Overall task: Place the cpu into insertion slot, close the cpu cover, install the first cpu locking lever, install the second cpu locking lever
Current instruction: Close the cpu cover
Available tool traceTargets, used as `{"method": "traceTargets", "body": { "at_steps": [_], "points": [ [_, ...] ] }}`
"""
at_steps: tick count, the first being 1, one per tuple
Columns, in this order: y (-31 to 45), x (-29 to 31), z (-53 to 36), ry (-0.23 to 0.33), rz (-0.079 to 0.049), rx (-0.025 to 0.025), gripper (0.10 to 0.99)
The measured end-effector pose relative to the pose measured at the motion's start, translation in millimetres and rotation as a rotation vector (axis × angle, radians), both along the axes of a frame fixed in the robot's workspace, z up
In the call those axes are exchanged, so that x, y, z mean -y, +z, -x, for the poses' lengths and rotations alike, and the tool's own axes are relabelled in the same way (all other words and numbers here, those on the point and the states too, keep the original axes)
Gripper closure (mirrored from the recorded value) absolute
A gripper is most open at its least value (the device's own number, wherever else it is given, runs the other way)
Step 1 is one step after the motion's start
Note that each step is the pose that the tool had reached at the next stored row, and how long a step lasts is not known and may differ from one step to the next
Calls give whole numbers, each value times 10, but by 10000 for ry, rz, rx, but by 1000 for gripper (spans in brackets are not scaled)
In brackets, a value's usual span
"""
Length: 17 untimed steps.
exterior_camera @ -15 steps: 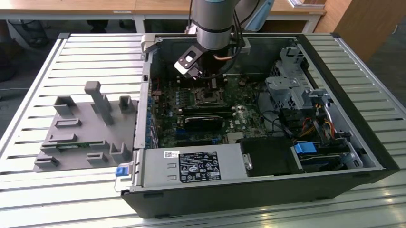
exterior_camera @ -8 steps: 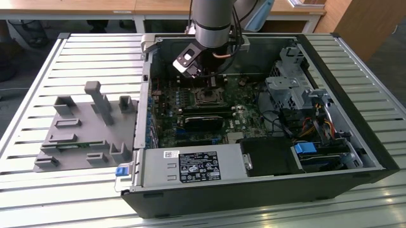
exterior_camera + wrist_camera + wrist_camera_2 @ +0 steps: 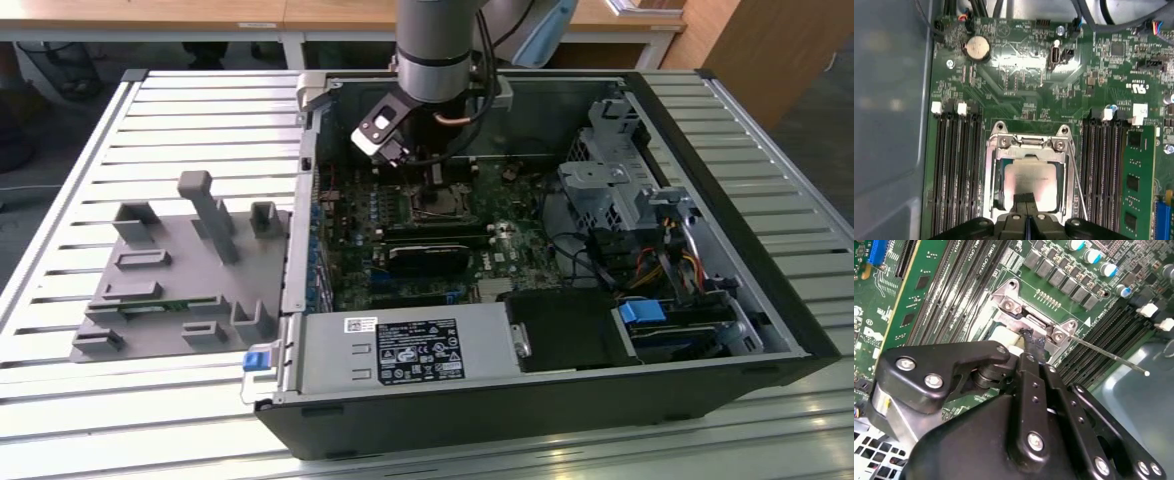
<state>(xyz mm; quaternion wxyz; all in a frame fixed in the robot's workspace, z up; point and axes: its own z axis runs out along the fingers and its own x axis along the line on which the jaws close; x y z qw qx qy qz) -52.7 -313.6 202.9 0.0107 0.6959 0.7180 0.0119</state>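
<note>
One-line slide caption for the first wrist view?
Shut gripper over the cpu, framed by the silver cpu cover on the green board.

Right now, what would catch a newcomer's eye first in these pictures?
The arm reaches down into the open computer case in the exterior view. In the first wrist view, the silvery cpu sits framed by the cpu cover, with the shut claw at its edge.

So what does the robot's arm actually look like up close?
The arm is a grey tube with a silver band and a pale blue joint cap, with a black cable running alongside. Its gripper is black, jointed links studded with silver screws, ending in slim dark fingers.
</note>
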Motion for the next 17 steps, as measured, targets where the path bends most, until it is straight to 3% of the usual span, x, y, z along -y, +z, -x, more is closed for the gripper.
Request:
{"method": "traceTargets", "body": {
  "at_steps": [4, 9, 12, 15, 17],
  "points": [
    [-32, -6, 0, -2, 67, -7, 980],
    [-49, -90, -72, -1, 78, -9, 980],
    [-50, -108, -101, -1, 78, -7, 980],
    [-32, -112, -105, 0, 44, 17, 980],
    [23, -112, -104, -1, 54, 9, 980]
  ]
}}
